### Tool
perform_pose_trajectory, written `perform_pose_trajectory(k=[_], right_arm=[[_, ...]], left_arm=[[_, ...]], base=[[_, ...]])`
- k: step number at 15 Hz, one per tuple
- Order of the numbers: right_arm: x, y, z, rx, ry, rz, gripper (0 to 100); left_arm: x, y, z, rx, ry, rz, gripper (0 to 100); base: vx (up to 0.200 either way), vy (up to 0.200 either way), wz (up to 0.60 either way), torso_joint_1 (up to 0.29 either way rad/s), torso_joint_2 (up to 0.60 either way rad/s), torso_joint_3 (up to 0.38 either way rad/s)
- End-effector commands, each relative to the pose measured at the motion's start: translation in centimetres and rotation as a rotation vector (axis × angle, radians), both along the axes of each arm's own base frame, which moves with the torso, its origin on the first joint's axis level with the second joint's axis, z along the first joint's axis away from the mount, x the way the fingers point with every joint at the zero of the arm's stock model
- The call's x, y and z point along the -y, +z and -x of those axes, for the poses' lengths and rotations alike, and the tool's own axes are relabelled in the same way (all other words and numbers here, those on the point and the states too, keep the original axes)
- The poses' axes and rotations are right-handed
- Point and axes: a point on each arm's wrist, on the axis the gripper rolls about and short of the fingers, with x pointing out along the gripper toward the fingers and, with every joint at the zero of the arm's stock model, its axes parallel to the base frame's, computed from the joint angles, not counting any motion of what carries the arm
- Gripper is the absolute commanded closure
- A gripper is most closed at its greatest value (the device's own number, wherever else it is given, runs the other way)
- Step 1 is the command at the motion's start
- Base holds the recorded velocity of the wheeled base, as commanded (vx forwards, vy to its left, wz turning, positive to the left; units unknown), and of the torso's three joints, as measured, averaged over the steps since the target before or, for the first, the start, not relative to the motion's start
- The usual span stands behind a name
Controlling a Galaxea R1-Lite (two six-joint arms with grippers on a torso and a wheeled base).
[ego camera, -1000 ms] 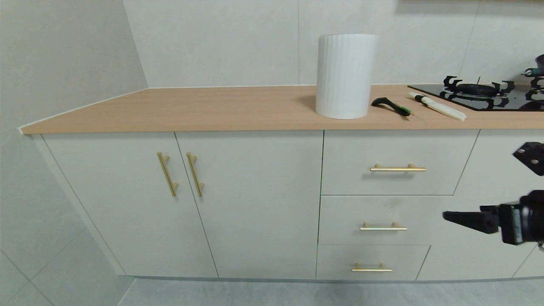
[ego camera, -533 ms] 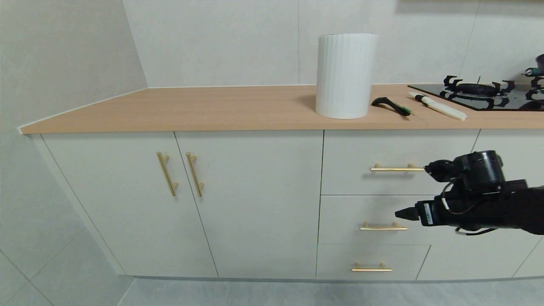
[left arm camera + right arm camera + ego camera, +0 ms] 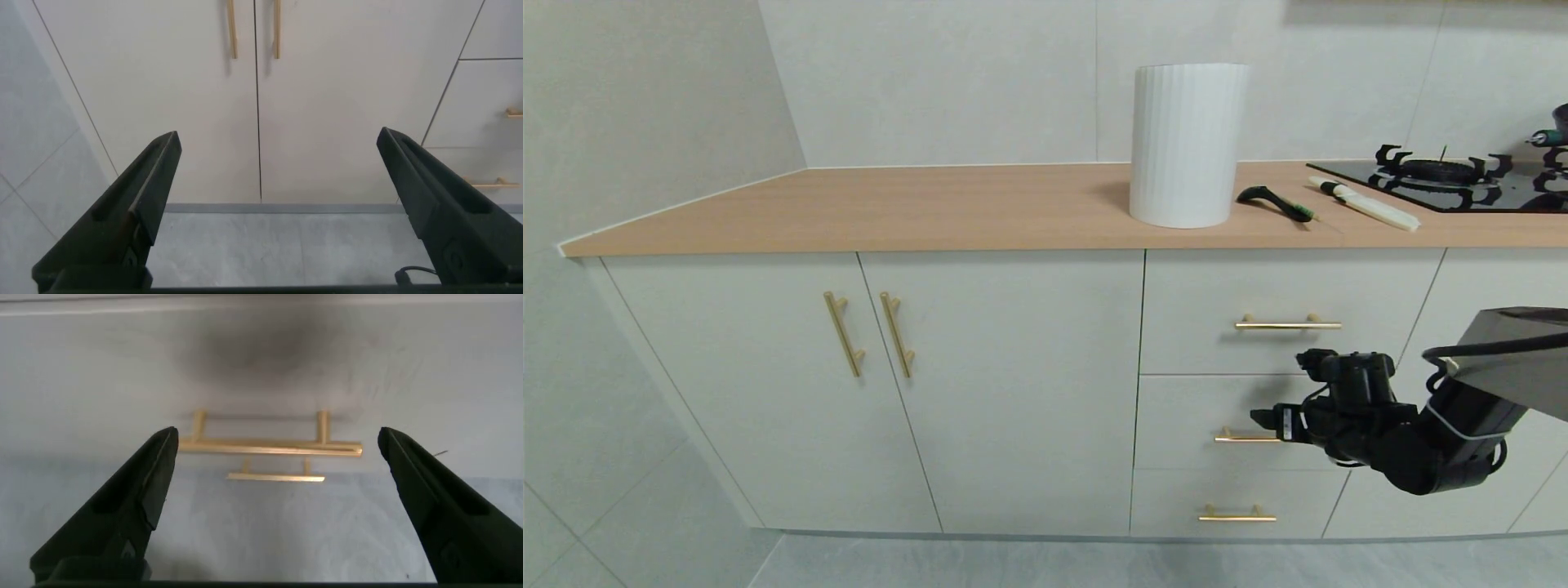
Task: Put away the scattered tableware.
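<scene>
On the wooden counter a black-and-green peeler (image 3: 1278, 202) and a white-sheathed utensil (image 3: 1364, 204) lie beside a tall white ribbed container (image 3: 1188, 145). Below them is a stack of three drawers with gold handles. My right gripper (image 3: 1270, 418) is open and hovers just in front of the middle drawer's handle (image 3: 1250, 438). In the right wrist view that handle (image 3: 270, 447) sits ahead between the spread fingers of the right gripper (image 3: 278, 445), not touched. My left gripper (image 3: 279, 147) is open and empty, low down, facing the double cabinet doors (image 3: 257, 98).
A black gas hob (image 3: 1445, 184) is set into the counter at the right end. The top drawer handle (image 3: 1286, 325) and bottom drawer handle (image 3: 1237, 516) lie above and below my right gripper. Grey tiled floor (image 3: 931, 563) runs along the cabinet base.
My right arm has swung in from the right edge, leftward and down, and now its gripper is at the middle drawer handle. The tableware on the counter has not moved.
</scene>
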Motion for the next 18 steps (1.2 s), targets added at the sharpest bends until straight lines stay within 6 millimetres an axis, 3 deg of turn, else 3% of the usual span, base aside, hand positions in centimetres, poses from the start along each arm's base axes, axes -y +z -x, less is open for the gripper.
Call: perform_pose_trajectory(k=[1, 11, 18], right_arm=[[0.0, -2.8, -0.5, -0.053, -0.015, 0.016, 0], [-0.1, -4.5, -2.6, -0.023, -0.091, 0.068, 0], [-0.1, -5.7, -3.0, -0.043, -0.118, 0.102, 0]], left_arm=[[0.0, 0.0, 0.0, 0.000, 0.000, 0.000, 0], [0.0, 0.0, 0.0, 0.000, 0.000, 0.000, 0], [0.0, 0.0, 0.0, 0.000, 0.001, 0.000, 0]], base=[[0.000, 0.000, 0.00, 0.000, 0.00, 0.000], [0.000, 0.000, 0.00, 0.000, 0.00, 0.000], [0.000, 0.000, 0.00, 0.000, 0.00, 0.000]])
